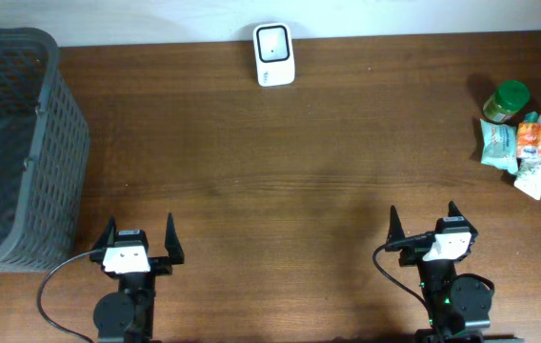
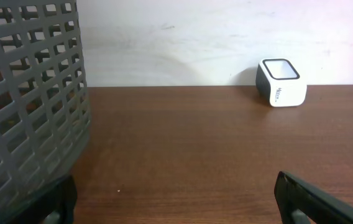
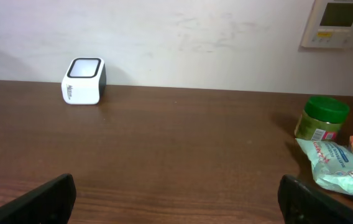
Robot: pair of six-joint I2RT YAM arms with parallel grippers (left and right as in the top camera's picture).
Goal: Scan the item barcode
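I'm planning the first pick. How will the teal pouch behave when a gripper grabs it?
The pouch looks crinkled and puffy, so it is probably light and will likely flex rather than hold its shape. Its glossy film may slip in a grip. It lies close beside the jar, so pushing it could nudge that too.

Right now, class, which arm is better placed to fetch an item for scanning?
Right: the right gripper, open, sits nearest the green-lidded jar and packets; the left gripper is beside the grey lattice basket.
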